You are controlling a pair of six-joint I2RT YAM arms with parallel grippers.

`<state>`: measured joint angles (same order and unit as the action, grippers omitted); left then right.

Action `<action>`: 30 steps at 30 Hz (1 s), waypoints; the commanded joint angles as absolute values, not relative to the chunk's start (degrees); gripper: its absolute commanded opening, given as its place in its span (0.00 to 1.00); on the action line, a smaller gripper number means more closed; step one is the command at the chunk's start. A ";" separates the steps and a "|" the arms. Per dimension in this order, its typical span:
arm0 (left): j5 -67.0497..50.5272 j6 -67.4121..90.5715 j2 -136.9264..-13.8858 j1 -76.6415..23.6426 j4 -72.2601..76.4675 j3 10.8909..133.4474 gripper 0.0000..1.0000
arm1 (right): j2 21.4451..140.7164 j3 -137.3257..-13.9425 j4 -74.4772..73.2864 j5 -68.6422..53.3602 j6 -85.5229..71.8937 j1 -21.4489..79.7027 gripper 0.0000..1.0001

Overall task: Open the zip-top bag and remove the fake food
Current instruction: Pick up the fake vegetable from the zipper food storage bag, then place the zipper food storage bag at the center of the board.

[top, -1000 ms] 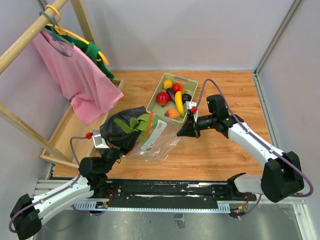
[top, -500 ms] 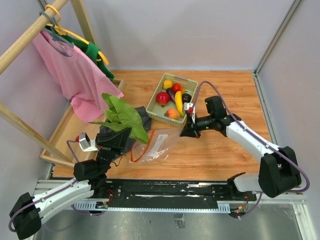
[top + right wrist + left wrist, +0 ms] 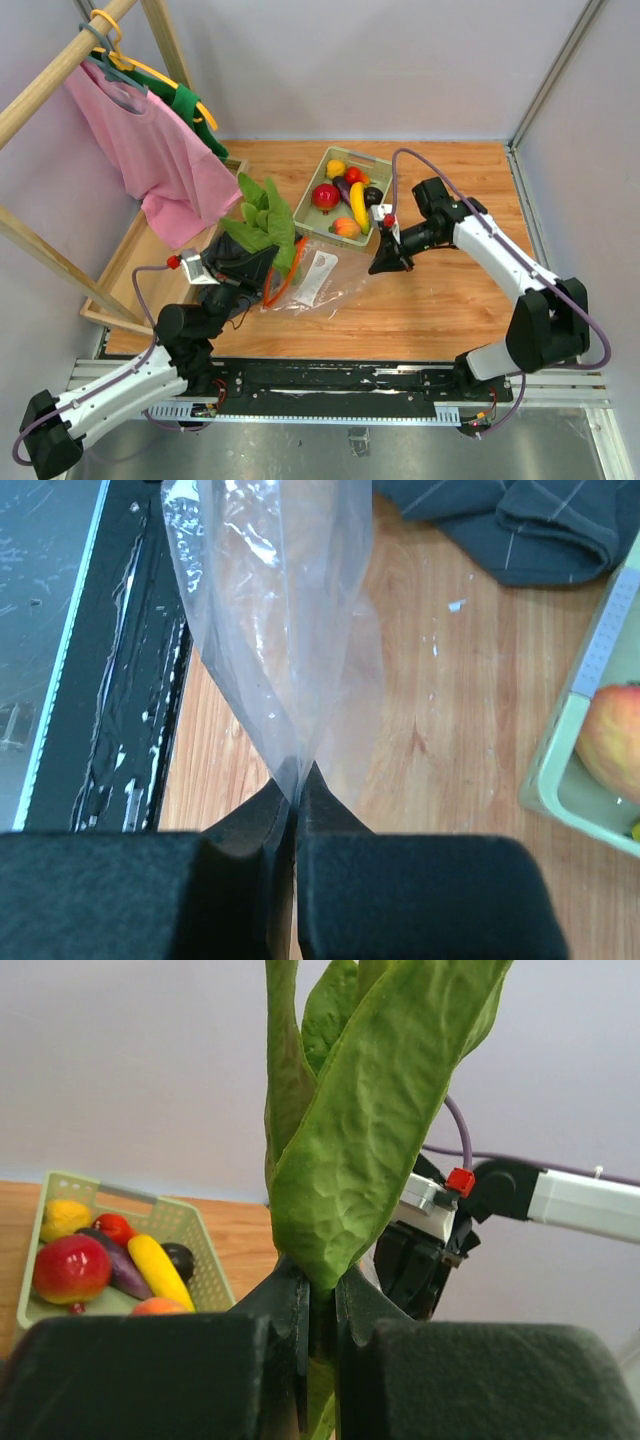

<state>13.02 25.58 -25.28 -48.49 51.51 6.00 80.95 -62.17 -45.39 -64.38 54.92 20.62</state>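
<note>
I see two firm grips.
My left pincer [image 3: 320, 1305] pinches the base of the long green leafy toy [image 3: 350, 1130]; right pincer [image 3: 297, 780] clamps the clear crinkly plastic bag [image 3: 270, 630] by its edge.

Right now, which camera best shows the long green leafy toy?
Left wrist: the long green leafy toy fills it, clamped in the left gripper. Top view shows it small from above; right wrist view misses it.

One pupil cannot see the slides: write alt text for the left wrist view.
The left gripper is shut on the base of a long green leafy piece standing upright mid-frame. Behind, left, a pale green tray holds toy fruit; the right arm shows at right.
</note>
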 commanded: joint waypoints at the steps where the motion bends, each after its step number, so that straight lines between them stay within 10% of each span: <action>1: 13.41 19.63 -28.83 -48.17 40.68 15.41 0.00 | 87.72 -71.80 -72.33 -64.04 72.07 16.35 0.01; 30: -23.96 35.76 -105.85 -29.44 16.65 77.33 0.00 | 93.98 -77.42 -78.58 -46.58 59.49 -8.81 0.12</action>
<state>-21.19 33.98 -100.49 -29.80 20.99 70.61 94.19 -78.11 -78.94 -47.48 60.53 -6.50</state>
